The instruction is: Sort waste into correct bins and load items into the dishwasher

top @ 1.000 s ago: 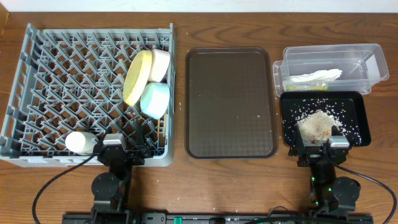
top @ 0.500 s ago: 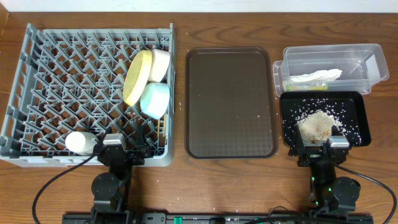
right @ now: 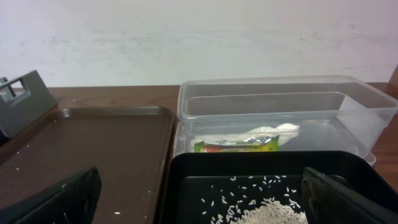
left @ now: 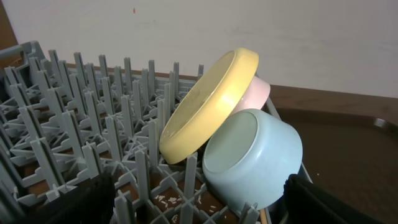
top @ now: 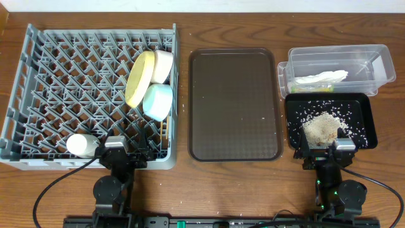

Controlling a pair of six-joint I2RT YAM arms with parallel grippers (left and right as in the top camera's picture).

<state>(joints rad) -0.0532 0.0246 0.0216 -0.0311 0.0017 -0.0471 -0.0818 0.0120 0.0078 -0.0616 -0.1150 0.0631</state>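
My left pincer [left: 196,193] and right pincer [right: 200,198] rest spread and empty at the near edge, since everything looks sorted. Whitish rice [top: 320,126] heaps in the black tray [top: 366,109]. The paper [right: 273,130] and green wrapper [right: 236,145] lie in the clear tub [right: 348,106] beyond. Pegs of the rack [top: 50,76] prop the glossy yellow plate [left: 211,102] on edge against the light blue bowl [left: 255,155].

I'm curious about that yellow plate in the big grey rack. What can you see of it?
The yellow plate is round, smooth and slightly glossy, with a thick rim, and it looks clean. It stands tilted on edge among the upright pegs of the grey rack, towards the rack's right side. It appears to lean back on the white bowl behind it, and the light blue bowl sits against its lower edge.
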